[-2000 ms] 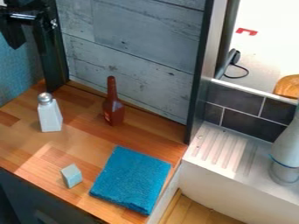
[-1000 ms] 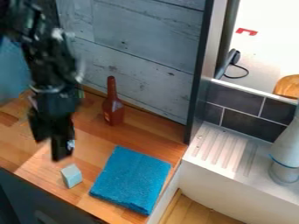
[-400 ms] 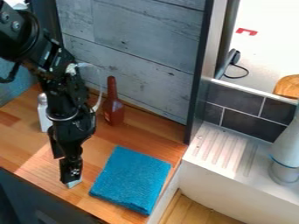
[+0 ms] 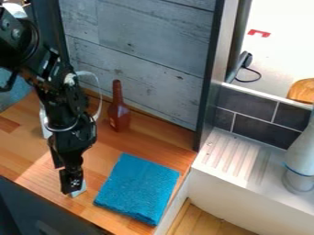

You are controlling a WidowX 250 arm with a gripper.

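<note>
The gripper (image 4: 71, 186) hangs low over the front left of the wooden counter, its tip right at the small pale block. That block (image 4: 78, 190) is mostly covered by the gripper, with a sliver visible at the right and below. To the right lies a folded blue cloth (image 4: 138, 188), flat on the wood and apart from the gripper. Behind stands a red-brown bottle (image 4: 119, 115), upright near the wall panel. A white shaker (image 4: 45, 124) is largely hidden behind the arm at the left.
The wooden counter (image 4: 175, 149) ends at a white sink (image 4: 224, 195) on the right, with a ribbed ledge. On that ledge stands a grey-white faucet-like post (image 4: 300, 163). A grey plank wall (image 4: 147, 50) rises behind the counter, with a dark upright post at its right end.
The arm has come from the upper left down to the front of the counter, and its gripper now covers most of the block. Since the latest earlier frame it has shifted slightly left.
</note>
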